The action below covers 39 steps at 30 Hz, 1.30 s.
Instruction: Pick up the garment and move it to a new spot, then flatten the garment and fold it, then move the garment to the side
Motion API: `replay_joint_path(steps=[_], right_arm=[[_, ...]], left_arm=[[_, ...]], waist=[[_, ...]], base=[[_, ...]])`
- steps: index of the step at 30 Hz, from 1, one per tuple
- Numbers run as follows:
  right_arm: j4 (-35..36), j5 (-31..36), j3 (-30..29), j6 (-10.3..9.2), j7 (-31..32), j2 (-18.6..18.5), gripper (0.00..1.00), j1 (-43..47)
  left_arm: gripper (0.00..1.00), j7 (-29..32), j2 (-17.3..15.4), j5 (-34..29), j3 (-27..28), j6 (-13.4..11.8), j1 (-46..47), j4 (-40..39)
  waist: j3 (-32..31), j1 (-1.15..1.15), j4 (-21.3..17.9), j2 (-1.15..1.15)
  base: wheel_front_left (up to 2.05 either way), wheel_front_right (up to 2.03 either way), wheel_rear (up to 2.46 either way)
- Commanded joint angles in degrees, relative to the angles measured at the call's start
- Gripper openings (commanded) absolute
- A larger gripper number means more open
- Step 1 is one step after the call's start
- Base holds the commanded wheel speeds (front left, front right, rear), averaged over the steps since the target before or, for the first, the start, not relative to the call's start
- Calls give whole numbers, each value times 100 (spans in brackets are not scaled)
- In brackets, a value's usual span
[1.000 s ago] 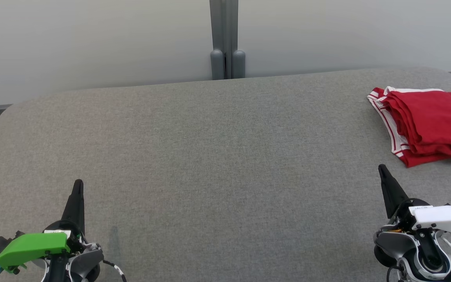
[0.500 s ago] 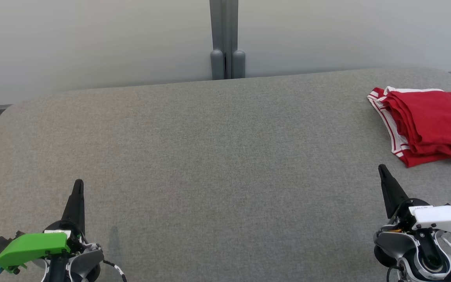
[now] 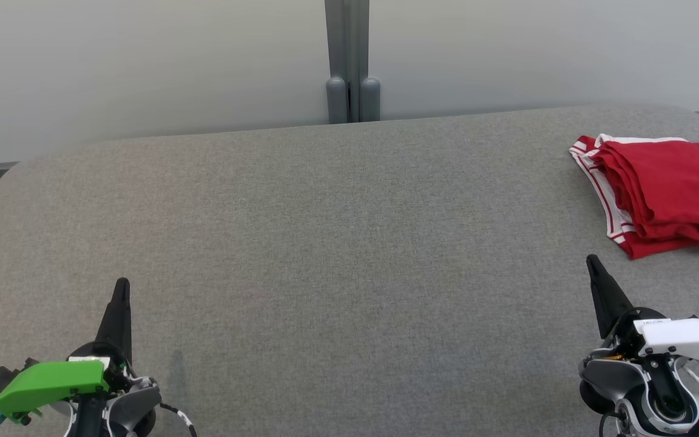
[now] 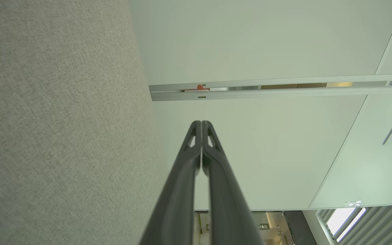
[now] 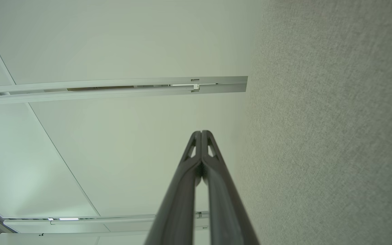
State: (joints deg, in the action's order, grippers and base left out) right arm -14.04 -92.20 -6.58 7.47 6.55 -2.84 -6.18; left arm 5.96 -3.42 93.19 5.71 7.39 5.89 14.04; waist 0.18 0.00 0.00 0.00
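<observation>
The garment [image 3: 659, 191], red with white striped trim, lies folded at the far right of the grey fabric table [image 3: 337, 243]. My right gripper [image 3: 592, 262] hovers just below and left of it, fingers pressed together and empty. Its tips also meet in the right wrist view [image 5: 201, 132]. At the lower left my left gripper [image 3: 121, 284] stands shut with nothing in it, far from the garment. The left wrist view shows its two dark fingers closed tip to tip [image 4: 201, 122].
A pale wall [image 3: 143, 60] with a grey post [image 3: 352, 60] runs behind the table's far edge. The table's corners are rounded. Both wrist views look along the table surface toward white wall panels.
</observation>
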Motion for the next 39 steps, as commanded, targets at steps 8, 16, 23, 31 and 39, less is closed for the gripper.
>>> replay_joint_path(steps=[8, 16, 23, 31, 39], right_arm=[[-7, -38, -7, 4, 17, -2, 0, -36], [-7, -39, -7, 4, 17, -2, 0, -36], [-7, -39, -6, 4, 17, -2, 0, -36], [-7, -39, -6, 4, 17, -2, 0, -36], [-7, -39, -6, 4, 17, -2, 0, -36]], left_arm=[[0, 17, -4, -35, 34, 24, 81, 9], [0, 28, 0, -46, 42, 24, 82, 8], [0, 33, 5, -55, 47, 24, 83, 8], [0, 41, 12, -57, 54, 24, 83, 9], [0, 44, 16, -62, 60, 24, 84, 9]], waist=[[0, 0, 0, 0], [0, 0, 0, 0], [0, 0, 0, 0], [0, 0, 0, 0], [0, 0, 0, 0]], base=[[0, 0, 0], [0, 0, 0], [0, 0, 0], [0, 0, 0], [0, 0, 0]])
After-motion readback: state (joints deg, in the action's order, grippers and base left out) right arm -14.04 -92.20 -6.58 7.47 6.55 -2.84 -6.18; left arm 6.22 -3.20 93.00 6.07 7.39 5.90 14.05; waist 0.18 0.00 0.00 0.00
